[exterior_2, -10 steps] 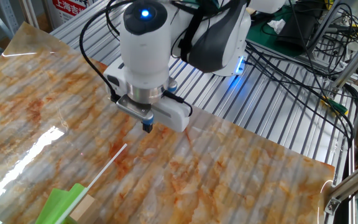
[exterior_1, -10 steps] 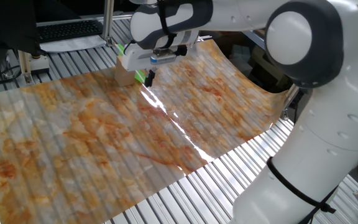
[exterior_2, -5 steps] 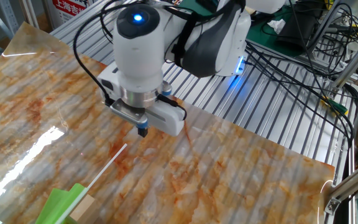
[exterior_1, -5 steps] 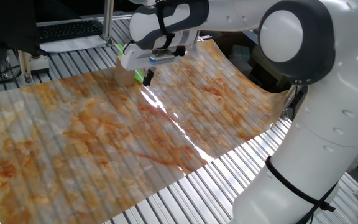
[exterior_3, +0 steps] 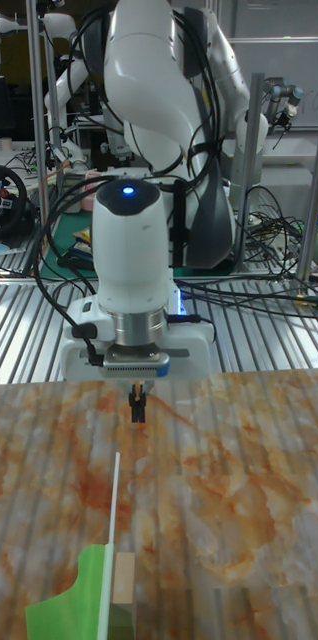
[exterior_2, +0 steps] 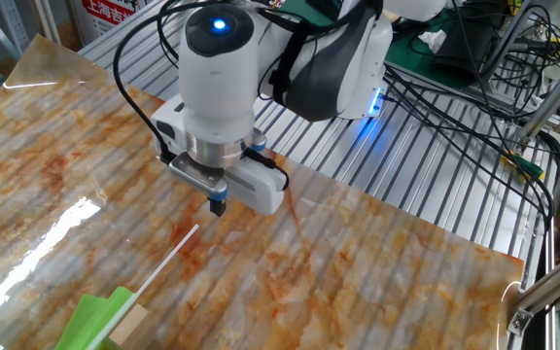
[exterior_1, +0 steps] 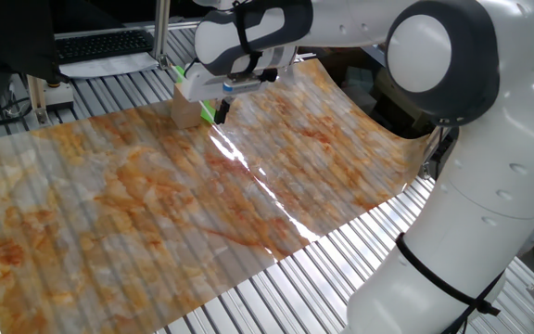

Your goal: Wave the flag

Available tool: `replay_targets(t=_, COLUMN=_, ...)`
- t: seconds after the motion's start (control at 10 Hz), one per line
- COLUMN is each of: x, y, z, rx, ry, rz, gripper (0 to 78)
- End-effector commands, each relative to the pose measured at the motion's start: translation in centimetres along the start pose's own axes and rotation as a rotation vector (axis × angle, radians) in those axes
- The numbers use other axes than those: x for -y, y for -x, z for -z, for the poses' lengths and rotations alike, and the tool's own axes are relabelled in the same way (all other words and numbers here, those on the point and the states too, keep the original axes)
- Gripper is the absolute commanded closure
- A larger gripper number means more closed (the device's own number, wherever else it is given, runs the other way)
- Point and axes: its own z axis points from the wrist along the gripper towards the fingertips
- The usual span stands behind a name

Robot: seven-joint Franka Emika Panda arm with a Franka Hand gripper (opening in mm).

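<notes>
No text can be read with certainty: only the red-and-white sign [exterior_2: 117,10] at the upper left edge of the other fixed view carries characters, cut off by the frame and too small and blurred to make out.

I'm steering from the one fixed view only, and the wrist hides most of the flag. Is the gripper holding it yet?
Observer: No. The flag lies flat on the marbled sheet. The gripper hangs just beyond the free end of its white stick, not touching.
Operator: Fingers open?
Observer: In the tall fixed view they look closed, with nothing between them.
Operator: And the tan thing?
Observer: A wooden block, beside the stick at the flag's cloth end.
</notes>
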Motion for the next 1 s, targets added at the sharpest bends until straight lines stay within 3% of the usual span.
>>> replay_targets(t=0.1, x=-0.11, y=0.13, z=-0.19, rx=0.005, ry=-0.027, rz=-0.011, gripper=77.6)
replay_targets(t=0.4, x=-0.11, y=0.21, z=-0.36, rx=0.027, ry=-0.044, rz=-0.019, gripper=77.6)
replay_targets(t=1.0, x=-0.10, y=0.29, z=-0.49, rx=0.024, ry=-0.043, rz=-0.007, gripper=77.6)
